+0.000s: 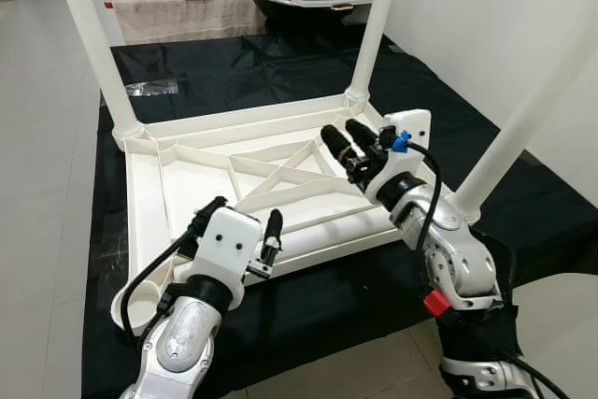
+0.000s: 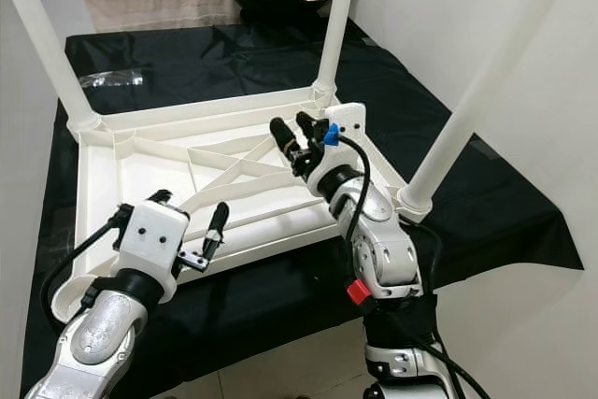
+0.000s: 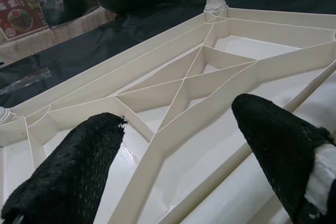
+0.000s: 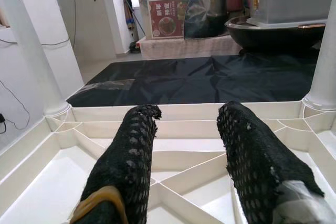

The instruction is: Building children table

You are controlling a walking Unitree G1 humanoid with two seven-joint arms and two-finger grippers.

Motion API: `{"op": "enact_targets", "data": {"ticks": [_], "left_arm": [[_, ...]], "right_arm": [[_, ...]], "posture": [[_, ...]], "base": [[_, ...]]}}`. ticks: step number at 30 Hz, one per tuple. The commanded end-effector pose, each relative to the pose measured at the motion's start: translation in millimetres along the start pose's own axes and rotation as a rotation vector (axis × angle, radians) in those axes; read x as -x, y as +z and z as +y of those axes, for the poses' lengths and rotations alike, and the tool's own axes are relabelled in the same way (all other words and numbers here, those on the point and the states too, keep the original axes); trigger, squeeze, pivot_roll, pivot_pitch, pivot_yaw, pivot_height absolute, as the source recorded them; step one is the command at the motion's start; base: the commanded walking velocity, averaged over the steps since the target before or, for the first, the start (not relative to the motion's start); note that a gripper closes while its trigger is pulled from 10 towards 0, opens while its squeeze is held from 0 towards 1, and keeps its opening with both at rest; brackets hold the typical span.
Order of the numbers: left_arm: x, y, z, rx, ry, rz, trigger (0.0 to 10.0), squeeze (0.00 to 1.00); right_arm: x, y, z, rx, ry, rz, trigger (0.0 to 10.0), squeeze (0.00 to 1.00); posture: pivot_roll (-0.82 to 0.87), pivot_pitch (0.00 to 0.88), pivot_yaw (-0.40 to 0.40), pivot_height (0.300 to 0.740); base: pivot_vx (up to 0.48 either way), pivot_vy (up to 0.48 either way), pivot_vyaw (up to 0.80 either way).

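White children table upside down on a black sheet

The table (image 1: 280, 170) lies on the black sheet (image 1: 234, 72), legs up, long side left-right; left gripper (image 1: 245, 231) and right gripper (image 1: 348, 137) hover over it, fingers apart, grasping nothing

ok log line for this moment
table top: upside down, three legs on | left tool: open, over near rim | right tool: open, empty, over ribs

The white plastic children's table (image 1: 187, 184) lies upside down on a black sheet (image 1: 280, 72), its ribbed underside facing up. Three white legs (image 1: 372, 30) stand upright in corner sockets; the near-left socket (image 1: 140, 304) is empty.
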State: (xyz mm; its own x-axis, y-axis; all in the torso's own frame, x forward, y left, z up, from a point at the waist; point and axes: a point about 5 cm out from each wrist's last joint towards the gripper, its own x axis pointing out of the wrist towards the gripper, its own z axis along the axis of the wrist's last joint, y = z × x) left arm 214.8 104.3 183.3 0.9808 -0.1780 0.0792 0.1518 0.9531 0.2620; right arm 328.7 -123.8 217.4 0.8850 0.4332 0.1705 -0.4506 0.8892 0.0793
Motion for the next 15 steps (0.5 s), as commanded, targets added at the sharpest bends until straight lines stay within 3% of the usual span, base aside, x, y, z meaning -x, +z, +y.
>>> {"op": "enact_targets", "data": {"ticks": [1, 15], "left_arm": [[-1.3, -0.8, -1.2, 0.004, 0.002, 0.000, 10.0, 0.00], [-3.2, -0.7, -0.6, 0.010, 0.008, 0.000, 10.0, 0.00]], "right_arm": [[1.9, 1.1, 1.5, 0.016, -0.002, -0.014, 10.0, 0.00], [4.1, -2.1, 5.3, 0.030, -0.001, -0.001, 10.0, 0.00]], "posture": [[0.10, 0.055, -0.077, 0.740], [0.09, 0.064, -0.071, 0.740]], "base": [[0.000, 0.000, 0.00], [-0.243, 0.000, 0.00]]}}
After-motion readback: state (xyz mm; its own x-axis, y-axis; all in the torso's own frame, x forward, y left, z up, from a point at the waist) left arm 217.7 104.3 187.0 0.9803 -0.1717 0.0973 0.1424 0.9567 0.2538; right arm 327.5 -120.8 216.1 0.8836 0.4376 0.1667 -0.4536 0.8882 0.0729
